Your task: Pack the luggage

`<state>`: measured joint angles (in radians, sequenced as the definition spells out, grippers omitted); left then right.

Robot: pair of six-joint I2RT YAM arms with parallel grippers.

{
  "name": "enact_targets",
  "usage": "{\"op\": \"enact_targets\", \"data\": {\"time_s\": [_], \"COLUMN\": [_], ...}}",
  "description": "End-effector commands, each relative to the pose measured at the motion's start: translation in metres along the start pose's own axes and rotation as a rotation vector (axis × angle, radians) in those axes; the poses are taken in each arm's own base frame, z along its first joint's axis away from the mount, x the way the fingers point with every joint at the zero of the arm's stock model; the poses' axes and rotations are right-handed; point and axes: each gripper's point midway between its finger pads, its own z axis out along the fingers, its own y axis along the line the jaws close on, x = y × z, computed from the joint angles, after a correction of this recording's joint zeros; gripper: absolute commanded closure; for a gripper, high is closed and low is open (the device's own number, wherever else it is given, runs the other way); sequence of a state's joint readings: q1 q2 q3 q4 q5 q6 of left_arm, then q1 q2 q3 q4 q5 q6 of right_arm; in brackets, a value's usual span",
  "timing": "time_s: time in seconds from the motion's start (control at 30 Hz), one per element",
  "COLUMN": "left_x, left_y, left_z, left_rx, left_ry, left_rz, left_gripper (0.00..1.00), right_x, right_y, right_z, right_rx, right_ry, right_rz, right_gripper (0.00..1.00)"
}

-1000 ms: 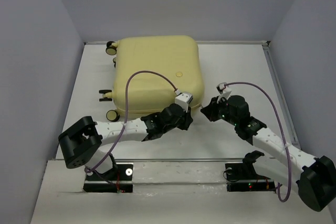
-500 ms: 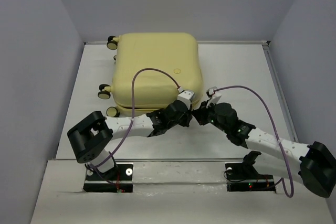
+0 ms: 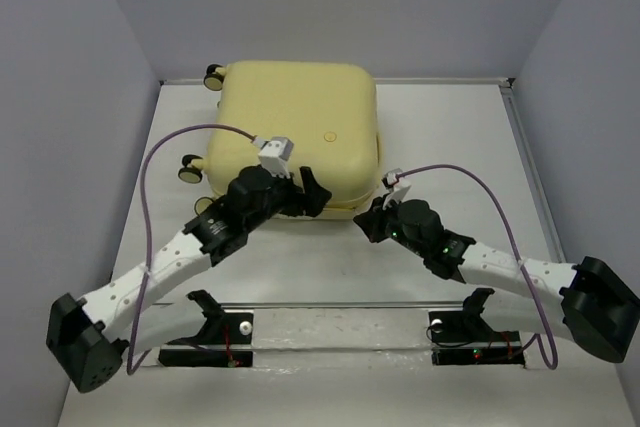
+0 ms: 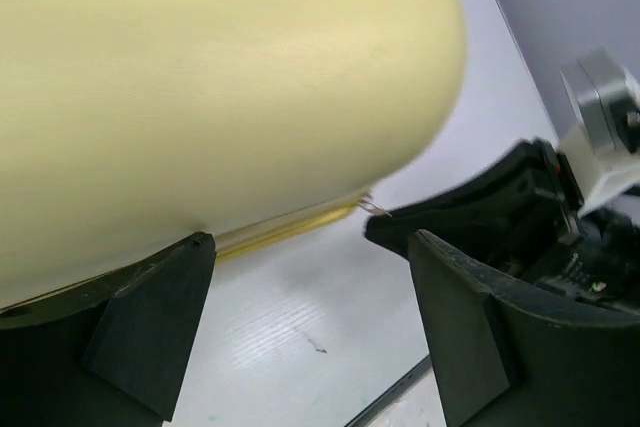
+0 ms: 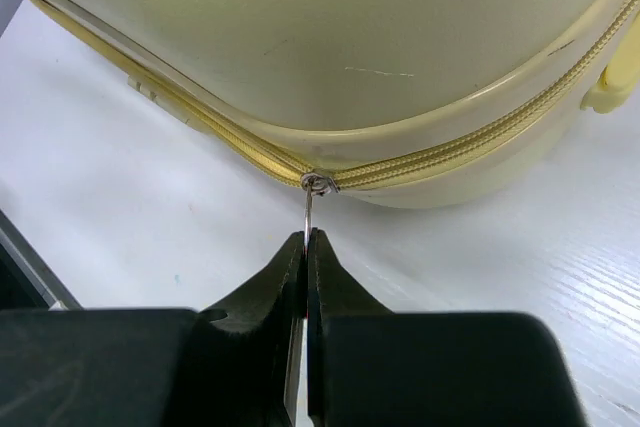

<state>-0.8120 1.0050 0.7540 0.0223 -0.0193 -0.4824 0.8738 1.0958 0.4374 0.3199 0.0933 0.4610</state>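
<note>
place: robot lab cell | cue: bare grey walls (image 3: 60,97), white table (image 3: 450,137)

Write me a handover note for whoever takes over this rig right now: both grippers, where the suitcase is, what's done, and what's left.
Left gripper: jaws open, holding nothing, at the near edge of the luggage.
Right gripper: jaws shut on the zipper pull at the luggage's near right corner.
Luggage: lying flat on the table, toward the far side, shell closed.
Done: lid down, pull gripped.
Left: probably running the zip along the seam. These views don't show how much is already zipped, so check before pulling.
</note>
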Motion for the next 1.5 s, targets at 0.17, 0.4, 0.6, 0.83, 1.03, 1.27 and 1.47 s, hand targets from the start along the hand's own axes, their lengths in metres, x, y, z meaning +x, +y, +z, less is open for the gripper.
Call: {"op": "enact_targets", "data": {"time_s": [0.17,0.4,0.6,0.83,1.03,1.27,1.47], "left_x": [-0.094,-0.126,-0.125,-0.128,-0.133,-0.136,-0.140], "left_y": [0.141,0.231,0.255,0.269,0.277,0.281,0.281], "left_z": [-0.107,-0.139,-0.124,-0.108,-0.099,-0.095,-0.096], "left_rx": [-0.435,-0.580,-0.500,-0.463,-0.426,-0.376,-0.362], "left_ry": [-0.321,-0.517,-0.540,-0.538,-0.580,-0.647,-0.682], "left_rz": [-0.223,-0.432,-0.542,-0.606,-0.666,-0.751,-0.759], "left_gripper": [0.01,0.01,0.01,0.01,0.01,0.05,0.21], "right_x": [-0.006,-0.008,-0.007,-0.004,-0.001,-0.002,-0.003], "right_y": [0.040,0.040,0.038,0.040,0.037,0.039,0.041], "right_z": [0.000,-0.007,-0.010,-0.009,-0.013,-0.013,-0.014], "right_rx": [-0.157,-0.168,-0.165,-0.176,-0.173,-0.178,-0.188], "right_ry": [0.009,-0.002,-0.001,0.015,0.016,0.019,0.020], "right_rz": [-0.009,-0.017,-0.033,-0.034,-0.031,-0.040,-0.043], "right_gripper": [0.93,0.93,0.93,0.93,0.93,0.93,0.93]}}
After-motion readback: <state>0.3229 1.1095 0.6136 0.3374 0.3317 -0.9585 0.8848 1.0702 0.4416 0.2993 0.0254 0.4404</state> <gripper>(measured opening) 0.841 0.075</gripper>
